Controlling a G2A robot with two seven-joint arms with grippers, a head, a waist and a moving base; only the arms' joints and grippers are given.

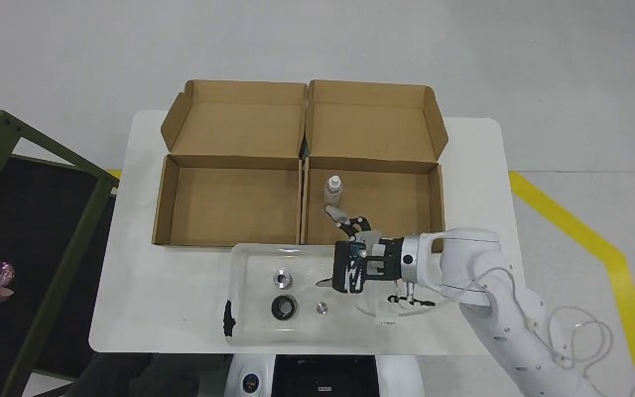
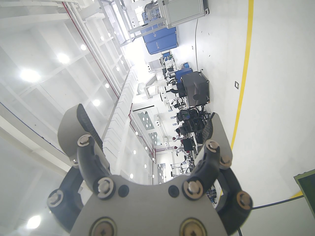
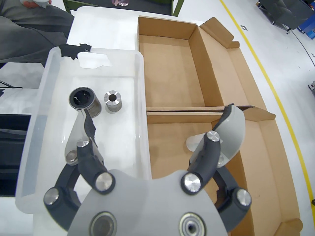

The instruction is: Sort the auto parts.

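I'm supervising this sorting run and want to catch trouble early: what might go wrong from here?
The right gripper, fingers open, straddles the wall of the clear tray and the cardboard box edge; lowering might strike them. The dark bearing and silver bushing stand close together, so grasping one may knock the other.

My white counter (image 1: 476, 159) stands on pale grey floor (image 1: 99, 50); a yellow line (image 1: 571, 223) passes its right edge, and a green-framed rack (image 1: 45, 238) flanks its left.
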